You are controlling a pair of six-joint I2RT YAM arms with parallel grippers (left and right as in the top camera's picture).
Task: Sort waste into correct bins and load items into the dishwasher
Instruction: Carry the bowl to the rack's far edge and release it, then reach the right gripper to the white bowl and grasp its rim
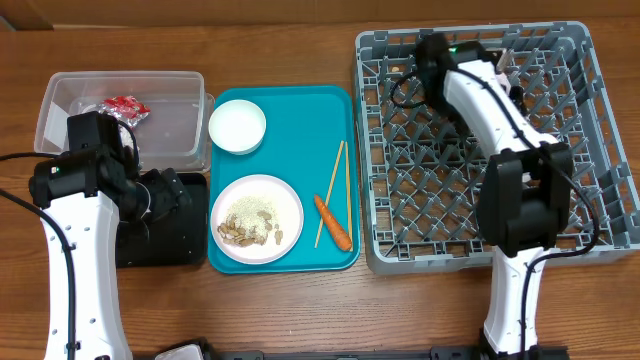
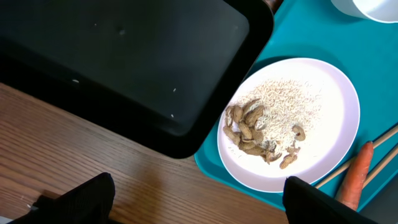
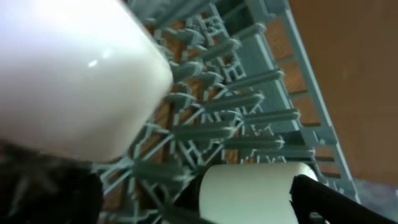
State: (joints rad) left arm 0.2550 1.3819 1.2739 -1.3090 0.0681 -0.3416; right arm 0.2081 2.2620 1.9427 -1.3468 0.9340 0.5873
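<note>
The left pincer (image 2: 199,186) is hovering spread wide and empty. The white plate (image 2: 348,106), bearing peanut shells (image 2: 249,127), is lying just ahead of its fingers, with the black tray (image 2: 124,62) ahead to their left.

The right pincer (image 3: 196,183) is reaching inside the grey rack (image 3: 249,106), a white rounded piece (image 3: 249,183) between its fingers. It is not pinching.

Judgement: rack loading is in hand. The left pincer next needs to advance and close on the shells.

A teal tray (image 1: 300,130) lies on the wooden table (image 1: 280,312).
</note>
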